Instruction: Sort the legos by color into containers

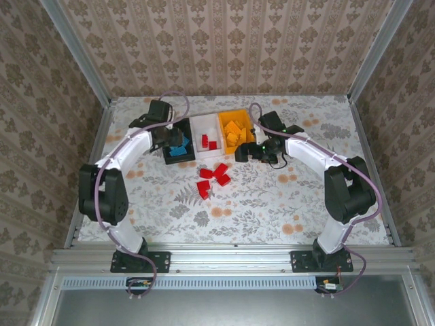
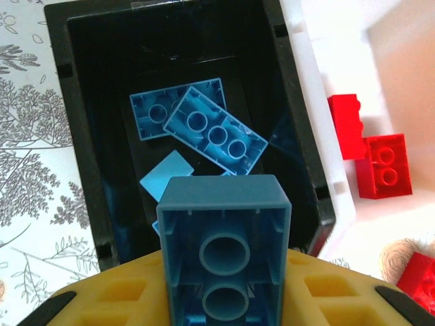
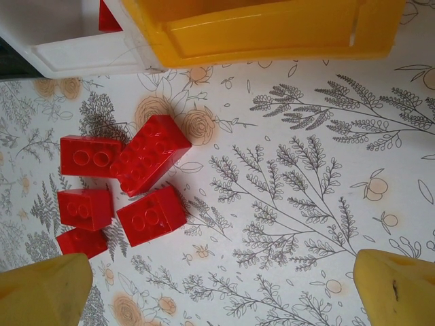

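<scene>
My left gripper is shut on a blue lego, which hangs over the black container. Other blue legos lie in that bin. From above, the left gripper sits over the black container, beside the white and orange containers. Two red legos lie in the white one. My right gripper is open above bare table, right of several loose red legos. It hovers just in front of the orange container.
The loose red legos cluster on the floral table in front of the bins. Orange legos fill the orange container. Metal frame rails and patterned walls close in the table. Open tabletop lies to the front left and front right.
</scene>
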